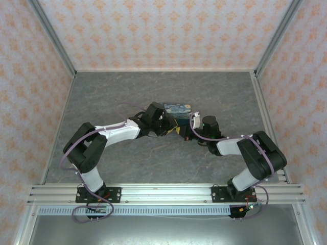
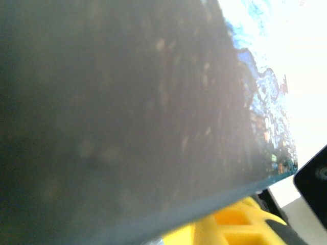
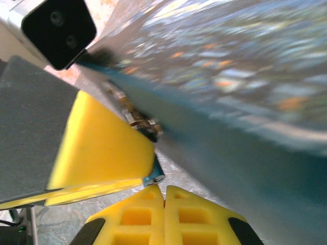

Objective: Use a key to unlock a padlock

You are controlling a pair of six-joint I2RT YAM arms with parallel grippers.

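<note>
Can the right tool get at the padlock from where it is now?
Probably yes. In the right wrist view the padlock sits just ahead of the shut right tool, with nothing between. The left tool's finger crowds one side, the box the other.

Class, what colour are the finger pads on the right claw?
Bright yellow. Pads of the right claw show best in the right wrist view.

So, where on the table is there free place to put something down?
Bare table lies along the back wall, beyond the starry box, and in the near middle between the two arm bases. It is crowded at the centre, where the left hand and right hand meet beside the box.
</note>
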